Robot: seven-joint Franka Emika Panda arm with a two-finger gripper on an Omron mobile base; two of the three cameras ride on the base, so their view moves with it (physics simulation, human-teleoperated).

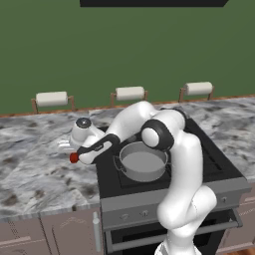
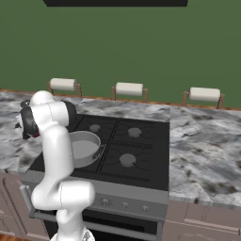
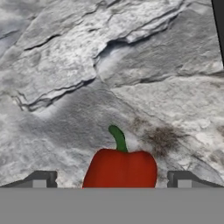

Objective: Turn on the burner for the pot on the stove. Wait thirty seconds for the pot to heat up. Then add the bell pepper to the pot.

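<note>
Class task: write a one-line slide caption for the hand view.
Open tool straddles the red bell pepper on the marbled counter.

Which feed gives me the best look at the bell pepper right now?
The hand view: the bell pepper sits red and green-stemmed on the marble counter between the open claw tips. The left base view gives a red speck at the hand; in the right base view I can't make it out.

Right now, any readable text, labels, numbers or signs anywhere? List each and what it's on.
None readable.
Grey front panel of the black gas stove: small knobs, no legible markings.
Grey metal pot, glossy red bell pepper, marble counter: no lettering.
</note>
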